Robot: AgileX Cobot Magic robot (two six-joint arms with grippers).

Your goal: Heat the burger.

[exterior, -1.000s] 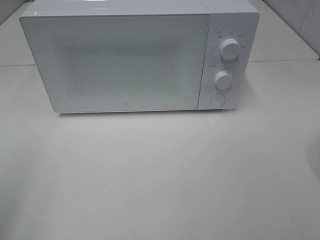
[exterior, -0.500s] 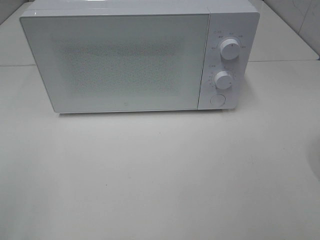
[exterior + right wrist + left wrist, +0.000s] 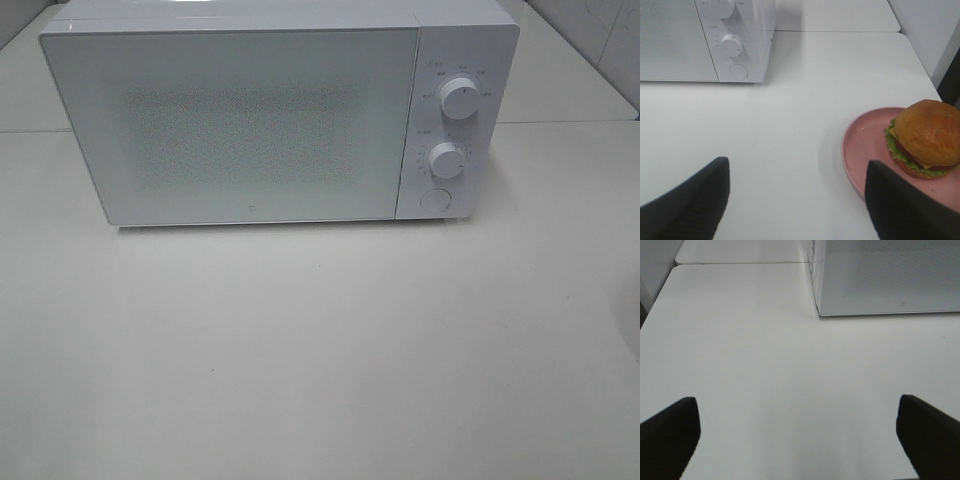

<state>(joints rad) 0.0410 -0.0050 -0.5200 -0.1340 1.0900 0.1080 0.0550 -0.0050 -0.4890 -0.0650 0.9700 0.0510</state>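
The burger [image 3: 926, 137] sits on a pink plate [image 3: 865, 150] on the tabletop [image 3: 320, 350], off to the knob side of the closed microwave [image 3: 240, 120] and well apart from it. Both hands stand apart and empty: the left hand [image 3: 799, 440] over bare tabletop, the right hand [image 3: 795, 200] just beside the plate. Judged light, soft and loosely stacked, the burger is better carried by gripping the stiff plate rim.
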